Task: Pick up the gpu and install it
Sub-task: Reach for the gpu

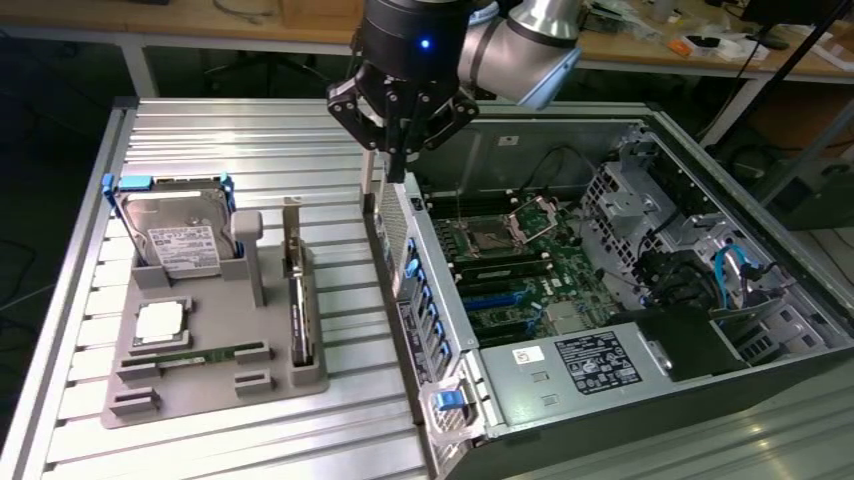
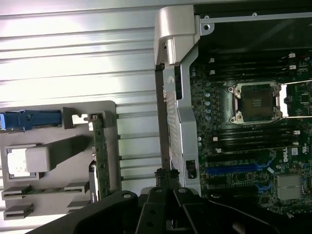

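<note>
The gpu (image 1: 300,300) stands on its edge in a slot of the grey holder tray (image 1: 314,380), its silver bracket rising at the far end. In the wrist view the gpu (image 2: 101,156) appears as a thin green-edged board in the tray (image 2: 109,109). My gripper (image 1: 396,155) hangs shut with nothing between its fingers, above the rear wall of the open computer case (image 1: 420,280). It is apart from the gpu, toward the exterior view's right of it. In the wrist view the gripper (image 2: 163,178) hovers over the case's edge (image 2: 168,122).
On the tray also sit a hard drive with blue rails (image 1: 174,235), a square processor (image 1: 160,320) and a memory stick (image 1: 200,355). The motherboard (image 1: 514,260) lies exposed in the case, with blue card slots (image 2: 239,169). Ribbed metal table (image 1: 240,130) around.
</note>
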Controlling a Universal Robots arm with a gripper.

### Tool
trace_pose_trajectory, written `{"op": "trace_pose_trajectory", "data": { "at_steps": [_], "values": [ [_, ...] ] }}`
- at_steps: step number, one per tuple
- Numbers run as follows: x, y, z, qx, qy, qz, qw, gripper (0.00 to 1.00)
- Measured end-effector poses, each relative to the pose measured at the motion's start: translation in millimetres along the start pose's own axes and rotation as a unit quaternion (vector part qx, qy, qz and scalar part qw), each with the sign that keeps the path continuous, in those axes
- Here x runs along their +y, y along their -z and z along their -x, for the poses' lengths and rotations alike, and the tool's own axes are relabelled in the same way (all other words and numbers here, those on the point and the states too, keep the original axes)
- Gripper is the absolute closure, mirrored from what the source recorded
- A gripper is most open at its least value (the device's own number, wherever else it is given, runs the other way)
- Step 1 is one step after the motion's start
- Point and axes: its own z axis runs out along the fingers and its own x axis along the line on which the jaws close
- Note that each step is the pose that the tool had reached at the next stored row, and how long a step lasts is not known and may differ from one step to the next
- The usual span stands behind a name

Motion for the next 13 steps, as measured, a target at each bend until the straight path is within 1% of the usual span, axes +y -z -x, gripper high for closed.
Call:
{"op": "trace_pose_trajectory", "data": {
  "at_steps": [13],
  "values": [
    [-1.2, -0.8, -14.8, -0.0003, 0.000, -0.0001, 1.0000, 0.89]
  ]
}}
